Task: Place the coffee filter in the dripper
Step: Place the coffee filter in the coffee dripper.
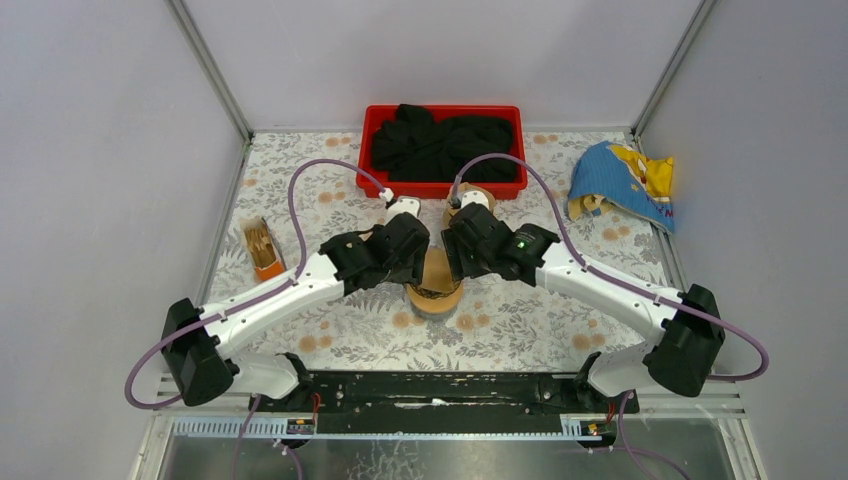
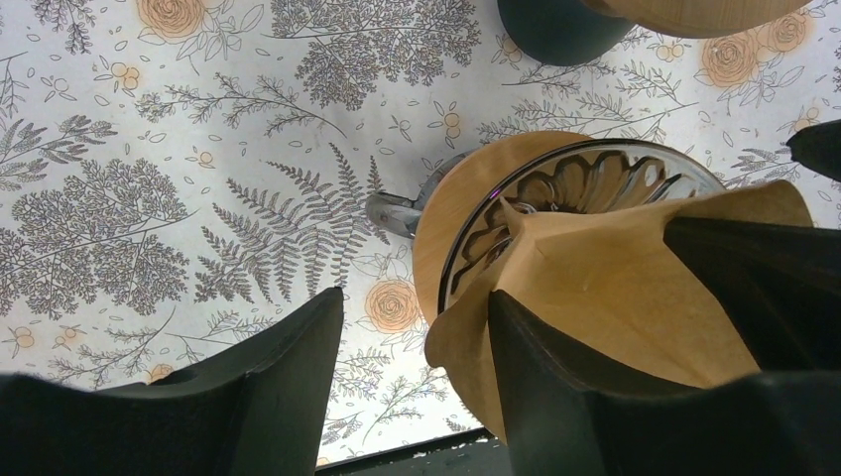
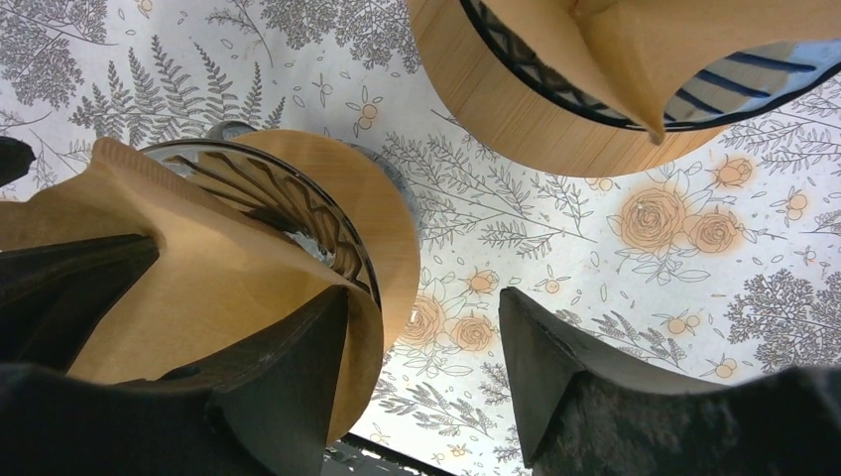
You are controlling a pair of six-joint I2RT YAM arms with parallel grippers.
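The brown paper coffee filter (image 2: pixel 615 288) sits opened in the glass dripper (image 2: pixel 595 183), which has a wooden collar (image 2: pixel 466 208) and stands mid-table (image 1: pixel 435 298). My left gripper (image 2: pixel 417 332) is open. Its right finger (image 2: pixel 565 387) rests against the filter's outer edge, and its left finger hangs over bare tablecloth. My right gripper (image 3: pixel 421 332) is open too. Its left finger (image 3: pixel 283 387) lies against the filter (image 3: pixel 198 268), beside the ribbed dripper (image 3: pixel 298 198). Both grippers crowd over the dripper from either side in the top view.
A second wood-collared dripper (image 3: pixel 555 109) holding a filter stands just behind (image 1: pixel 470 200). A red bin (image 1: pixel 375 125) of black cloth is at the back. A blue and yellow cloth (image 1: pixel 625 185) lies back right. A small holder of filters (image 1: pixel 262 248) stands at the left.
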